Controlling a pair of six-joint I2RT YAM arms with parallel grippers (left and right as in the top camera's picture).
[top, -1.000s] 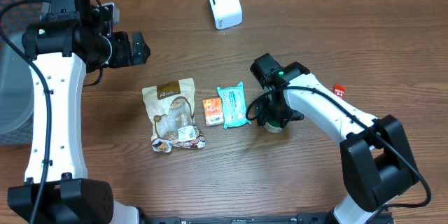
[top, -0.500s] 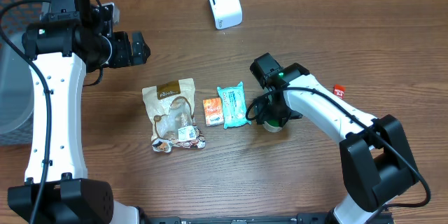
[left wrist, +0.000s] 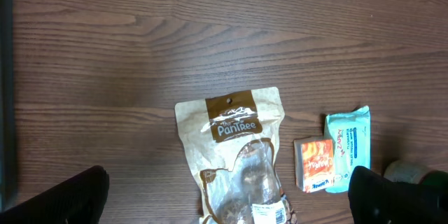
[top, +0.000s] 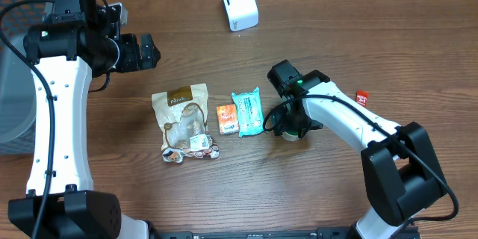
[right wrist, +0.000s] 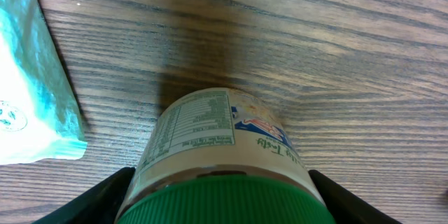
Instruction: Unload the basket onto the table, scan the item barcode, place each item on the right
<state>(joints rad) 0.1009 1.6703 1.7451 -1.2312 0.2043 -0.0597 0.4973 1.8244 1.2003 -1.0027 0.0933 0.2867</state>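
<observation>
A small jar with a green lid and a printed label (right wrist: 224,147) lies on the wooden table right of the teal pack. My right gripper (right wrist: 222,199) has a black finger against each side of it and is shut on the jar. From overhead the jar (top: 293,134) is mostly hidden under my right gripper (top: 291,123). The white barcode scanner (top: 239,4) stands at the table's far edge. My left gripper (top: 149,51) hangs open and empty above the table's left side, far from the jar.
A brown snack pouch (top: 185,122), a small orange packet (top: 227,119) and a teal wipes pack (top: 249,112) lie in a row at the table's middle. A small red item (top: 362,96) sits to the right. A grey basket (top: 15,60) stands at the left edge.
</observation>
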